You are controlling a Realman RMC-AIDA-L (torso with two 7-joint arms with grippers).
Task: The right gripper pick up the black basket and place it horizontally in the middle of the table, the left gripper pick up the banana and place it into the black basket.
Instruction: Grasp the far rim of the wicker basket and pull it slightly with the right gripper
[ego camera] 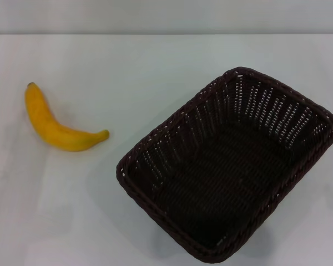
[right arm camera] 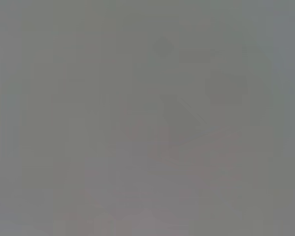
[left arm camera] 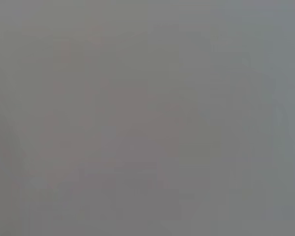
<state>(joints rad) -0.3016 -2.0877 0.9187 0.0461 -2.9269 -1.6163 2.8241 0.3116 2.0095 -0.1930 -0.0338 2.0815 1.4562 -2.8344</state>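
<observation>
**Basket sitting skewed on the right, banana off to the left, no grippers to be seen**

The black basket (ego camera: 227, 166) is found on the right half of the white table (ego camera: 127, 66), resting upright on its base with the open side up. It's turned at a diagonal, so one corner is pointed toward the far edge of the table and another toward the near edge, where the braided rim is nearly cut off by the frame. Nothing is seen inside it, just the woven floor and the slotted sloping walls.

The banana (ego camera: 58, 124) is laid flat on the tabletop over on the left, well apart from the basket. Its dark stem tip is pointed toward the far side, and the other end is curved round toward the basket.

Neither the left gripper nor the right gripper is caught in the head view, and only a flat grey blur is given by both wrist views, so nothing can be made out there. Whether the jaws are open or closed can't be told for either arm. Nothing is being held or touched on the table as far as can be seen.
</observation>
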